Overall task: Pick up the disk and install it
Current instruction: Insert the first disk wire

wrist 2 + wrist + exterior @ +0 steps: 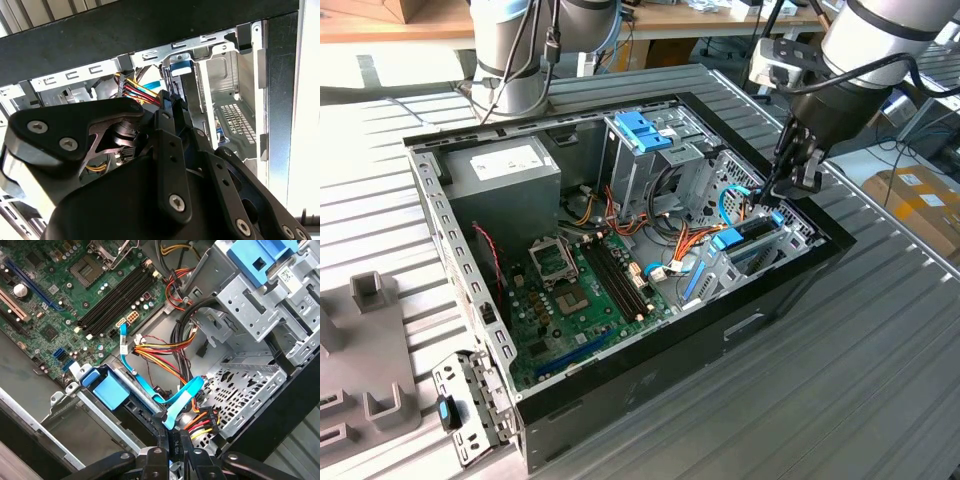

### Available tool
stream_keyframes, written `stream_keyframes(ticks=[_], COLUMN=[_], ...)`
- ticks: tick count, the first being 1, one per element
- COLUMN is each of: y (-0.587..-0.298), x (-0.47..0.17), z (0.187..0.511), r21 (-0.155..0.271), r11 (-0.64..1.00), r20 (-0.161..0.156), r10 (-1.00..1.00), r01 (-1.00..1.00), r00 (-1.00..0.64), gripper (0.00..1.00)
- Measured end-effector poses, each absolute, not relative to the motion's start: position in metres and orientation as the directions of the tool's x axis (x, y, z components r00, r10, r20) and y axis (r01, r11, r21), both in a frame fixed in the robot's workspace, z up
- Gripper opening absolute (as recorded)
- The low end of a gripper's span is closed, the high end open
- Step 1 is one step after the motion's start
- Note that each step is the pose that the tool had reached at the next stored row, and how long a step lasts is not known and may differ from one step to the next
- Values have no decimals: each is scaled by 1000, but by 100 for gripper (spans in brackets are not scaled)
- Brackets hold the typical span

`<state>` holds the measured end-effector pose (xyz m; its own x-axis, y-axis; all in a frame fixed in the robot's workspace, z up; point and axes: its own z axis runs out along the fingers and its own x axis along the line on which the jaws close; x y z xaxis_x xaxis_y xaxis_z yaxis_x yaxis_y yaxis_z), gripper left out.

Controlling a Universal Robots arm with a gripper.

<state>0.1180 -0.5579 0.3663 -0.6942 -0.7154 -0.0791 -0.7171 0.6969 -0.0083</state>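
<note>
Inside the open computer case (pixel 470 290), the gripper (pixel 782 190) sits by the drive cage (pixel 760 240). Its fingers (pixel 172 442) are pinched nearly together on a black connector (pixel 176 440) with coloured wires. Beside it, the disk (pixel 107 390) sits in its bay.

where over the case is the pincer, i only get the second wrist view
observer: in the exterior view the pincer hangs over the drive cage, at the case corner on the exterior view's right
operator: anything in that cage
observer: in the first wrist view a blue-tabbed carrier sits in a slot beside the motherboard; its body is hidden
operator: cables nearby
observer: a flat blue cable runs from the motherboard toward the pincer
</note>
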Motion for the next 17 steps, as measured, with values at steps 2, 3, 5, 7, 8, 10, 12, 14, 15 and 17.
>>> stream_keyframes(ticks=[2,3,5,7,8,10,12,14,15,17], y=[-558,-558,-558,-558,-558,-558,-558,-558,-558,-558], x=[118,118,117,115,114,112,110,109,109,109], z=[366,366,366,366,366,366,366,366,366,366], r21=[-8,-8,-8,-8,-8,-8,-8,-8,-8,-8], r11=[697,697,697,697,697,697,697,697,697,693], r20=[-79,-79,-79,-79,-79,-79,-79,-79,-79,-79], r10=[-715,-715,-715,-715,-715,-715,-715,-715,-715,-720], r01=[-717,-717,-717,-717,-717,-717,-717,-717,-717,-721], r00=[-694,-694,-695,-695,-695,-695,-695,-695,-694,-690], gripper=[20,20,20,20,20,20,20,20,20,20])
